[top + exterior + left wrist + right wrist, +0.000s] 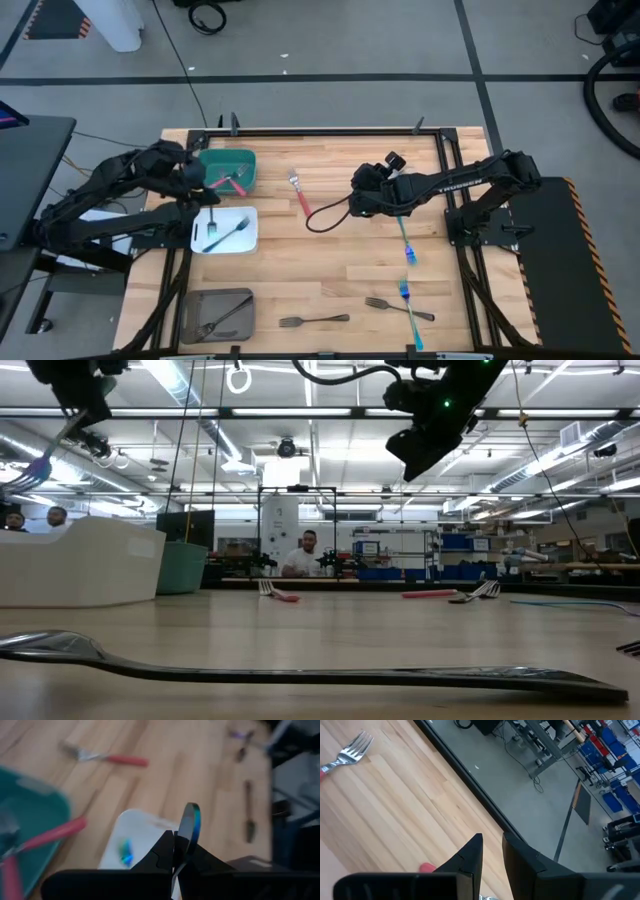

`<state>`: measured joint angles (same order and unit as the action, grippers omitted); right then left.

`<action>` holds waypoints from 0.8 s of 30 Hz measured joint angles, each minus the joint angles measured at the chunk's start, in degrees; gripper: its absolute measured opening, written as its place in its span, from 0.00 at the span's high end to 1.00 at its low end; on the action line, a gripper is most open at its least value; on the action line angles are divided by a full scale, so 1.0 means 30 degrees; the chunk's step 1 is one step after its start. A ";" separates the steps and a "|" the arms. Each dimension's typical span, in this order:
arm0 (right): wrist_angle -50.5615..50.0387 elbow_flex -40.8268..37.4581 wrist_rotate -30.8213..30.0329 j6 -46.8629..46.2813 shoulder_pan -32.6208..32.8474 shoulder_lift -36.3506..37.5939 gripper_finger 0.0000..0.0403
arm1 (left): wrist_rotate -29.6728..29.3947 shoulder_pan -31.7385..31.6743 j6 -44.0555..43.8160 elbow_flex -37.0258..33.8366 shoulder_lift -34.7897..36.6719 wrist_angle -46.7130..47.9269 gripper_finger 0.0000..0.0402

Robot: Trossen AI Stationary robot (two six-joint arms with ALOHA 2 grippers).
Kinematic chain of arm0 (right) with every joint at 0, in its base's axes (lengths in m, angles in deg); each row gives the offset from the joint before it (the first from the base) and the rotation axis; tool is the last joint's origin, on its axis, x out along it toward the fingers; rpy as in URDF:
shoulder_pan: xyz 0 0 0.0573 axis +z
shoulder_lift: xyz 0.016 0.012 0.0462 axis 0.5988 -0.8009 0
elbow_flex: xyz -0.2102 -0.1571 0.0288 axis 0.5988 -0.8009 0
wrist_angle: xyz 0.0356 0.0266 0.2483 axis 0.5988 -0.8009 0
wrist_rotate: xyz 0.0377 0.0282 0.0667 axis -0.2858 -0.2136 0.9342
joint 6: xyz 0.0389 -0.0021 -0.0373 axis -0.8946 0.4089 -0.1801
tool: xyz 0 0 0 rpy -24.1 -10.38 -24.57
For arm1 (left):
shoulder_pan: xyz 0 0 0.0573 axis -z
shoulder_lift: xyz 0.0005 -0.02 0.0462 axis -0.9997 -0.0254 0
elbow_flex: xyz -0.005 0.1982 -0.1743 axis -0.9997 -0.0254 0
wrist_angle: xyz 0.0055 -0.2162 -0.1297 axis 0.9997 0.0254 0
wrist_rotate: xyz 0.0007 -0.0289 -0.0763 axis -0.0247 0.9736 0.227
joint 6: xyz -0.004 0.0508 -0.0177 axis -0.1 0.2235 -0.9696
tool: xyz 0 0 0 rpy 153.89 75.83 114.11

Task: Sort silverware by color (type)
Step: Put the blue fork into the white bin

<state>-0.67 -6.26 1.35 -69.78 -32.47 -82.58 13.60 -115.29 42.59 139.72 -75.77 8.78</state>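
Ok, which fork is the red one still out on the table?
Start at the green bin at the table's far left. The red-handled fork lies alone on bare wood between that bin and the right gripper. Its handle is red, unlike the blue forks nearer the right edge.

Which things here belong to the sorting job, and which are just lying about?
Job: red-handled fork; blue-handled forks; dark grey forks; blue-handled utensil held by left gripper; green bin; white bin; grey bin.
Lying about: coiled floor cable.
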 joint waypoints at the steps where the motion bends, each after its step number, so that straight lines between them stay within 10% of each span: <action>1: 0.0043 0.0000 0.0000 0.0004 0.0000 0.0000 0.80 | -0.0633 0.0000 0.0041 0.0000 -0.0011 0.0277 0.97; 24: 0.0398 0.0000 0.0003 -0.0004 -0.0474 0.0000 0.79 | -0.3768 -0.0015 0.0221 -0.0015 -0.2761 0.3338 0.97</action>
<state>0.52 -6.26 1.36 -69.79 -33.89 -82.58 2.29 -115.33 43.25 139.67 -84.05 18.79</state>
